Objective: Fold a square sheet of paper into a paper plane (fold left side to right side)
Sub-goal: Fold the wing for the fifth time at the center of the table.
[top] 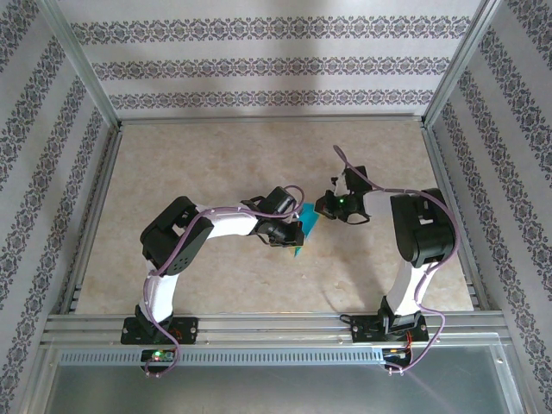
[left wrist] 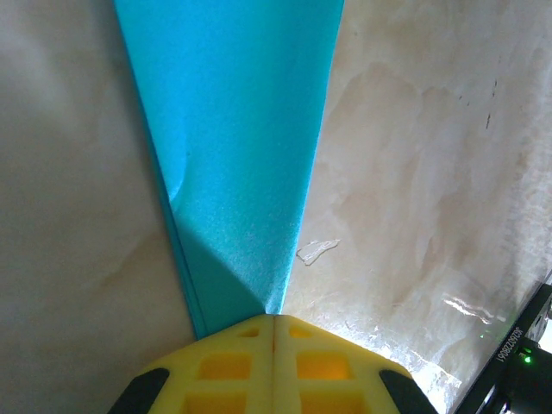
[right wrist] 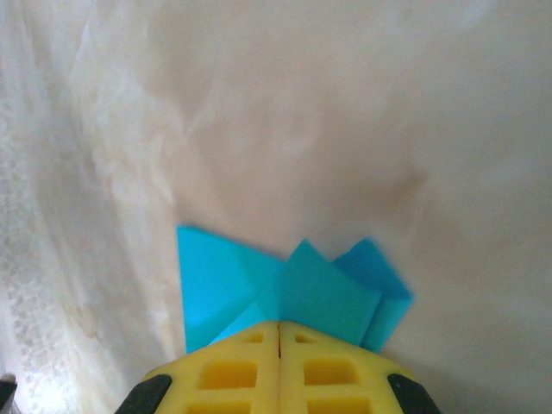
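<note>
Spreading across most of the overhead view, the beige marbled counter (top: 216, 164) sits inside walls of striped, flowered wallpaper (top: 259, 65). A metal rail (top: 276, 326) along its near edge carries both arm bases. The left arm (top: 224, 222) rises from the near left, doubles back at its dark elbow and reaches right toward the middle. The right arm (top: 423, 226) rises from the near right, bends at its own dark elbow and reaches left to meet it.

Between the two wrists, about mid-counter, is the paper plane (top: 307, 226). It is teal-blue and folded, and from above it shows as a small sliver just beside the left wrist. From that height I cannot tell whether it lies on the counter or is lifted off it.

In the left wrist view the paper runs away from the jaws as a long narrow wedge that widens with distance, with layered edges down its left side. The left jaws are fully closed, their yellow pads (left wrist: 228, 366) pressed together on the wedge's narrow end.

In the right wrist view several overlapping flaps with pointed corners fan out just beyond the pads. The right jaws are closed with no gap and seem to pinch the paper, though the pads hide the contact.

A tiny pale flake (left wrist: 317, 250) lies on the counter just right of the paper's edge.
</note>
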Tool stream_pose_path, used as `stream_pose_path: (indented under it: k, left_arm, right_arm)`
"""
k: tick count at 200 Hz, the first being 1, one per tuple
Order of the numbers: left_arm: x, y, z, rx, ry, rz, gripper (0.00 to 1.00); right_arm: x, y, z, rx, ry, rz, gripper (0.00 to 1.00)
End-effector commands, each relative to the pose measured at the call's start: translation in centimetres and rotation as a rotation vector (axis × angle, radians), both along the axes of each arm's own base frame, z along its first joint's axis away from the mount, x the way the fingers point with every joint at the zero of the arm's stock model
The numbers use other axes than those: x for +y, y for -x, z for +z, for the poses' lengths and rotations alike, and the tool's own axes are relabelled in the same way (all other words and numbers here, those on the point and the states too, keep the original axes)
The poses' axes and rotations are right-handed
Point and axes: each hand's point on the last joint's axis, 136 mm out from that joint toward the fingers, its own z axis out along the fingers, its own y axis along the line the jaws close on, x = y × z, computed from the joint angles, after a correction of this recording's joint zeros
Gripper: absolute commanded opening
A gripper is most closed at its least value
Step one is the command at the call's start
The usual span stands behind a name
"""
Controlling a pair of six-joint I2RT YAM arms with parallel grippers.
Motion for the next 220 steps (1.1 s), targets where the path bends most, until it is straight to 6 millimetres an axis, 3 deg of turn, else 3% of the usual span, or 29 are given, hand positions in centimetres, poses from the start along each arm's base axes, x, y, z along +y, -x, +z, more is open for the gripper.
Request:
stream_pose_path:
  k: [1, 74, 123, 146, 178, 220]
  left_arm:
    - [3.6, 4.1, -3.6, 0.163, -0.16, 0.001, 0.0]
    - [3.4, 3.8, -3.2, 0.151, -0.145, 0.006, 0.0]
    - [3.1, 3.5, -2.8, 0.137, -0.13, 0.009, 0.0]
    - [2.9, 3.3, -2.6, 0.132, -0.123, 0.01, 0.0]
    - [2.6, 3.1, -2.5, 0.127, -0.116, 0.009, 0.0]
    - [2.4, 2.8, -2.2, 0.119, -0.114, 0.004, 0.0]
  right_arm:
    - [-3.1, -2.8, -0.7, -0.058, 0.109, -0.081, 0.0]
    - [-4.3, -5.7, 0.4, -0.069, 0.085, -0.119, 0.0]
    - [-5.4, -6.7, 4.7, -0.132, 0.062, -0.143, 0.0]
    - [-5.0, -5.4, 6.7, -0.15, 0.031, -0.143, 0.0]
    - [-4.3, -2.2, 8.1, -0.146, -0.009, -0.149, 0.0]
    - [-2.9, 2.7, 8.0, -0.107, -0.046, -0.146, 0.0]
